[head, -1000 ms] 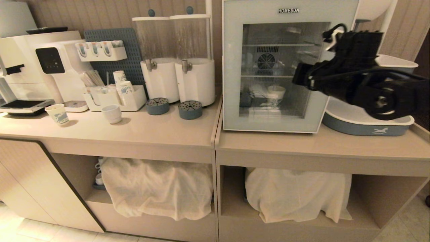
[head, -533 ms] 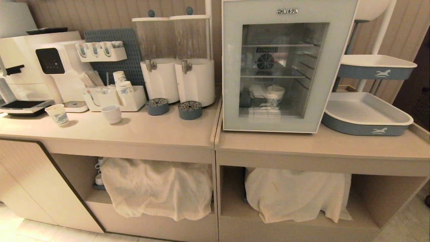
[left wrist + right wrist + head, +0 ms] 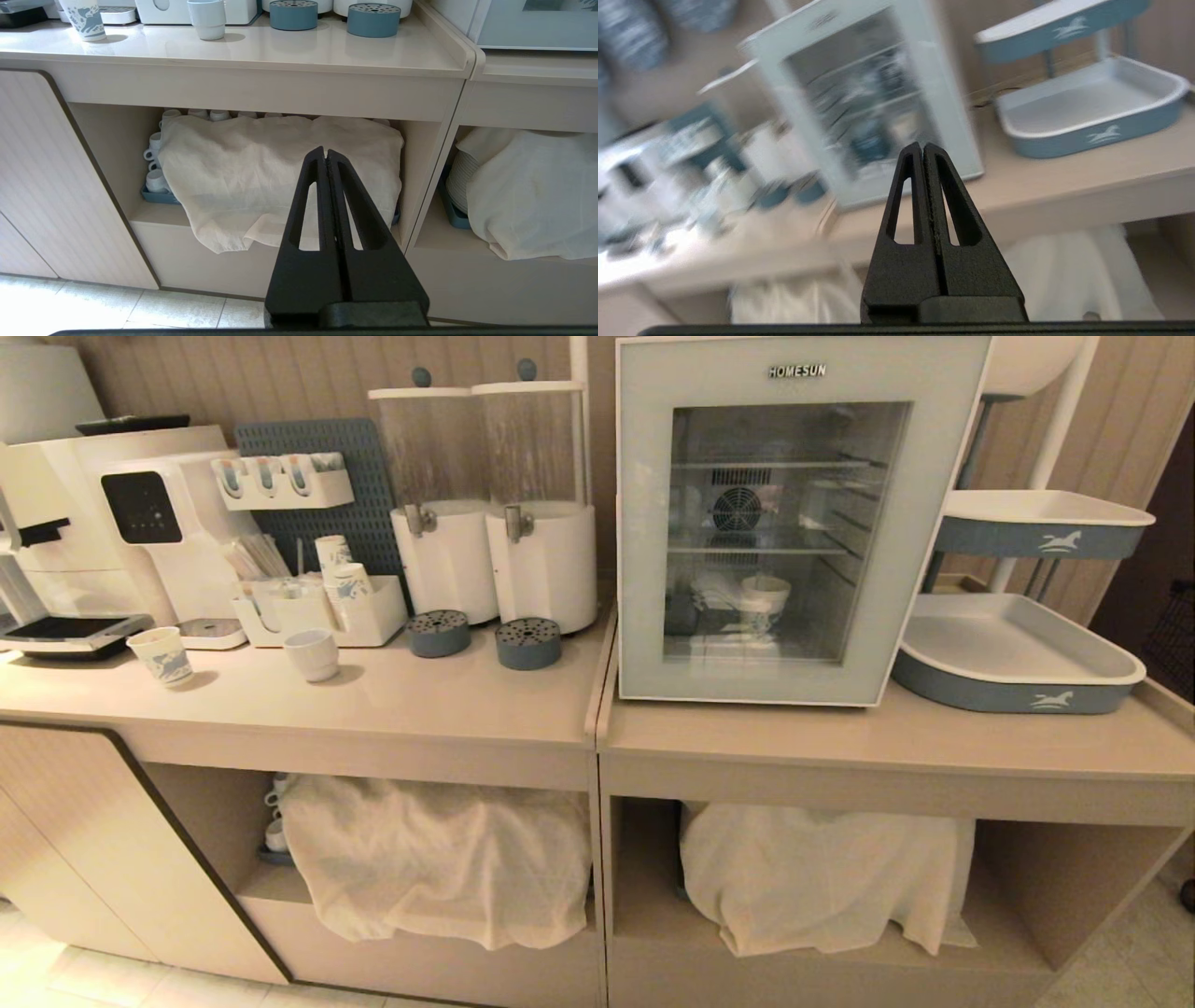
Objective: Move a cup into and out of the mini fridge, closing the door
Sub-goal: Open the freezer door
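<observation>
The white mini fridge (image 3: pixel 644 616) lettered HOMESUN stands on the right counter with its glass door (image 3: pixel 840 523) closed. Through the glass, a white cup (image 3: pixel 766 600) with a blue print stands on the lower level. Neither gripper shows in the head view. In the right wrist view my right gripper (image 3: pixel 923 145) is shut and empty, held low and back from the counter, pointing toward the fridge (image 3: pixel 859 107). In the left wrist view my left gripper (image 3: pixel 325 151) is shut on nothing, parked low before the cloth-covered shelf (image 3: pixel 280 168) under the left counter.
On the left counter stand a short paper cup (image 3: pixel 161 653), a white mug (image 3: pixel 311 653), an organizer with stacked paper cups (image 3: pixel 334 560), two dispensers (image 3: pixel 495 504) and a coffee machine (image 3: pixel 112 523). Blue-and-white trays (image 3: pixel 1018 658) sit right of the fridge.
My right arm, which was in front of the fridge's right side a second ago, has dropped out of the head view. The door stays closed and the left arm is still.
</observation>
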Available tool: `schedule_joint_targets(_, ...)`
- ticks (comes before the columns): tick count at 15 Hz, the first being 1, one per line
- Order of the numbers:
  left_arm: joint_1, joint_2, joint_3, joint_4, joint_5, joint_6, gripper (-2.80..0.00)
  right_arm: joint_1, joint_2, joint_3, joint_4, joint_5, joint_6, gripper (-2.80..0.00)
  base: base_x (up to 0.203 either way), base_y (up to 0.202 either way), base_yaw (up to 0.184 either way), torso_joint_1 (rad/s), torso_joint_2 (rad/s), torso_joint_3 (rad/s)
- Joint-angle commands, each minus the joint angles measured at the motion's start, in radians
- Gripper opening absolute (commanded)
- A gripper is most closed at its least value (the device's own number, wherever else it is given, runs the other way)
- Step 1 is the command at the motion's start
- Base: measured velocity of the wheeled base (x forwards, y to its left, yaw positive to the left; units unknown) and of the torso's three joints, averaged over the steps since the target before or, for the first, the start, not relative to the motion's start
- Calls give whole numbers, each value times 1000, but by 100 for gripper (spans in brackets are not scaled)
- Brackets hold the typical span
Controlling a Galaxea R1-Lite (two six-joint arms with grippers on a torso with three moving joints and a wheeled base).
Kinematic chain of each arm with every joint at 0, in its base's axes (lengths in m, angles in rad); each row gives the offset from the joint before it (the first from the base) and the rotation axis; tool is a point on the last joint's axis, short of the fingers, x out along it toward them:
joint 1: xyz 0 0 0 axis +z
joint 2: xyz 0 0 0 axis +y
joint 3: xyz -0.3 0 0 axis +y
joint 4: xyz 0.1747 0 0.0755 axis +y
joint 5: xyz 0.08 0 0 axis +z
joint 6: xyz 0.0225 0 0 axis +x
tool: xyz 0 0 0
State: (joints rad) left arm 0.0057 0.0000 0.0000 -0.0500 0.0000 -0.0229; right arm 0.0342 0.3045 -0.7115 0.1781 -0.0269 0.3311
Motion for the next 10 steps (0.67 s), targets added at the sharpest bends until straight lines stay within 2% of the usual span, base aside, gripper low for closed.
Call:
schedule_joint_targets(1,0,0,20,-2,0,0,-280,-23,-283,177,15,24,-50,-280,0,0,0,0,0,0)
schedule_joint_targets(3,0,0,20,-2,0,0,-280,-30,-308,377,-80,-40,-133,-280,0,0,0,0,0,0)
schedule_joint_targets(5,0,0,20,-2,0,1,-280,-33,-307,600,-268,-64,-287,-280,0,0,0,0,0,0)
schedule_joint_targets(6,0,0,20,-2,0,0,-280,-34,-307,675,-314,-71,-338,-280,0,0,0,0,0,0)
schedule_joint_targets(8,0,0,20,-2,0,1,-280,-35,-306,722,-314,-62,-435,-280,0,0,0,0,0,0)
schedule_joint_targets(9,0,0,20,-2,0,1,-280,-36,-306,713,-267,-3,-457,-280,0,0,0,0,0,0)
schedule_joint_targets(10,0,0,20,-2,0,1,-280,-36,-305,696,-189,20,-468,-280,0,0,0,0,0,0)
